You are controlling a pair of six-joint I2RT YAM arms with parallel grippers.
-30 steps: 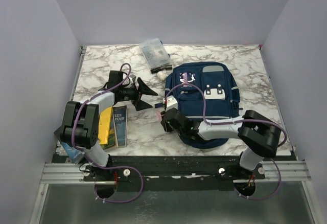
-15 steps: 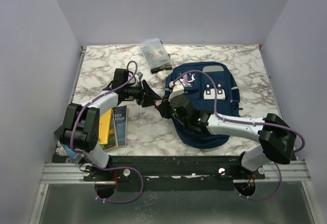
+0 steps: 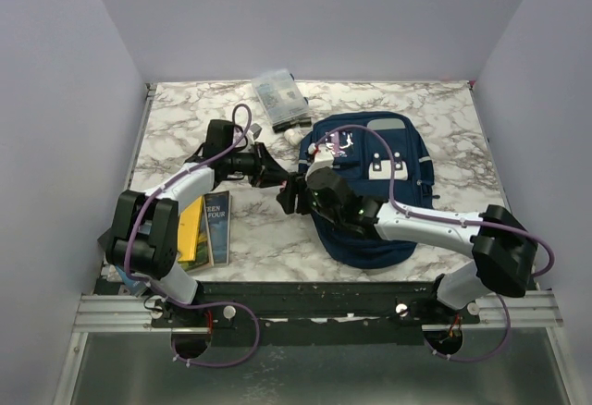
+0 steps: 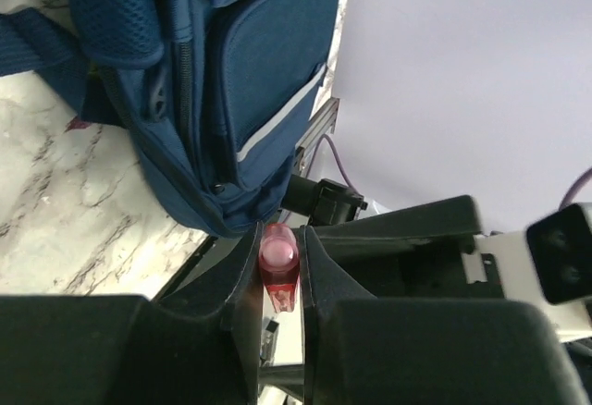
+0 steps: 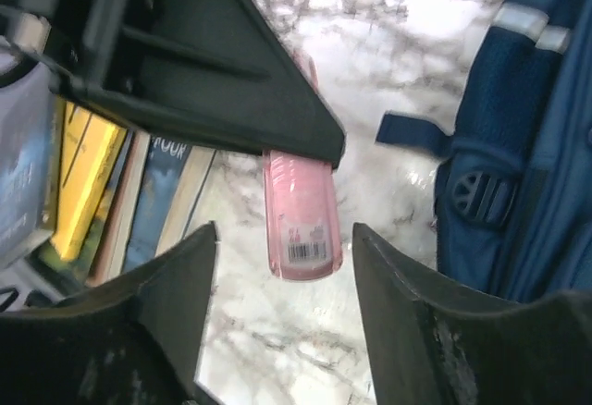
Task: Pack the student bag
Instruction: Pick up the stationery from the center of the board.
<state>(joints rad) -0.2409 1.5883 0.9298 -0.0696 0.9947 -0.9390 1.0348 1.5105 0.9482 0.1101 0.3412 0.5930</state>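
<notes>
Jaws of the left gripper (image 4: 279, 237) are pinched narrow on a small pink item (image 5: 301, 213), a slim translucent piece with a barcode label at its free end. In the left wrist view it sits upright between the two black fingers, and in the right wrist view it sticks out from under the left gripper's dark finger, above the marbled tabletop (image 3: 180, 123). The right gripper (image 3: 289, 194) faces it from the other side, its jaws standing apart with one finger on each side of the pink item and a clear gap on both sides, so they do not grip it. The student bag (image 3: 412, 141), navy blue with grey trim and white zipper tabs, lies flat on the right half of the tabletop, front pockets up, just beside the two grippers; the right arm reaches across its lower part. Several books (image 3: 205, 229) lie side by side near the left arm's base, and a clear plastic pouch (image 3: 279, 98) lies at the far edge, just beyond the bag's upper left corner.
</notes>
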